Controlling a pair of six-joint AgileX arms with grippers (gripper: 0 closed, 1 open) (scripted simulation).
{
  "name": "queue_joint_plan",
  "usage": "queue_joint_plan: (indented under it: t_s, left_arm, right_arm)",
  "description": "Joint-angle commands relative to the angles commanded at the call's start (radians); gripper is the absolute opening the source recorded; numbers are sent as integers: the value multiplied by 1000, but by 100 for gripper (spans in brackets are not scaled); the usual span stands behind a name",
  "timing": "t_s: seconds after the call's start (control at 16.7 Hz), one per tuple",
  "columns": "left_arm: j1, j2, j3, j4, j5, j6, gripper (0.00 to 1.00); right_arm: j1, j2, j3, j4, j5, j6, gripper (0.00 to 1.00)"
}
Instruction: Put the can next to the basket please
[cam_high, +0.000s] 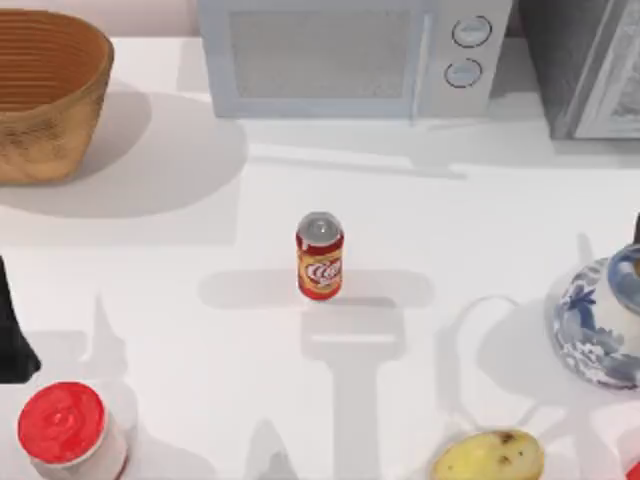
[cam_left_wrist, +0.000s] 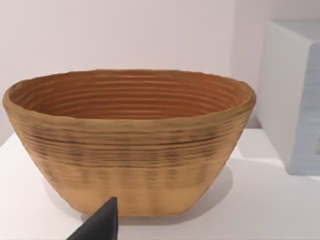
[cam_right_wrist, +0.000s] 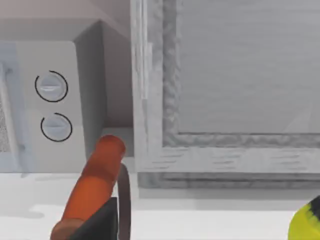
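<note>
white table (cam_high: 200, 330); microwave (cam_high: 350, 55) at back edge; can (cam_high: 320, 256) upright mid-table.

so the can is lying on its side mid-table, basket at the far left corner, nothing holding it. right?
One thing is off: the can stands upright, silver top up, as the top view shows. The rest holds: it is mid-table, the basket sits at the far left corner, and nothing grips the can.

Basket (cam_high: 45, 95) (left part) cut off.
</note>
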Motion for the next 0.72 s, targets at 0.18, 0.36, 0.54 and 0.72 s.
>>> queue_joint_plan:
  t_s: [0.18, 0.36, 0.54, 0.72]
  left_arm:
    - [-3, 8, 7, -6, 1, 1, 100]
    - [-32, 88, 75, -60, 5, 8, 100]
    - [-84, 249, 207, -166, 7, 23, 100]
    - [-149, 475, 385, -312, 7, 43, 100]
  right_arm:
    - [0, 0, 0, 0, 0, 0, 100]
    - [0, 0, 0, 0, 0, 0, 100]
    - [0, 0, 0, 0, 0, 0, 100]
    - [0, 0, 0, 0, 0, 0, 100]
